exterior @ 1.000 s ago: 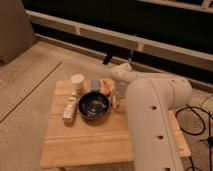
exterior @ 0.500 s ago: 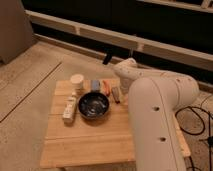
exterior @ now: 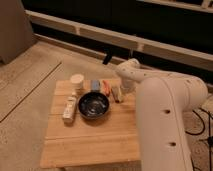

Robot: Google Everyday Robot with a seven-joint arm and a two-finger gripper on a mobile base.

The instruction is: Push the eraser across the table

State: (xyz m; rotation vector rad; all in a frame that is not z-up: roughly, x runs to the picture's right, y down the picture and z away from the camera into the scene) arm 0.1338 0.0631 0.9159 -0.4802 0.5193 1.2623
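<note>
Presently gripper point(exterior: 124, 90) low over table point(exterior: 90, 145) far-right corner, just beside eraser point(exterior: 116, 93), probably placed there to shove it sideways; whether open or closed, cannot tell. Eraser lies flat near far edge, beyond bowl point(exterior: 93, 106).

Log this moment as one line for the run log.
gripper: over table far right, beside eraser | contact: unclear | eraser: right of bowl

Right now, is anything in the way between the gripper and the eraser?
No, nothing visible. The gripper hangs right beside the eraser, near the far edge of the table. If it pushes the eraser leftward in the picture, though, the orange block and the bowl lie close on that side.
</note>
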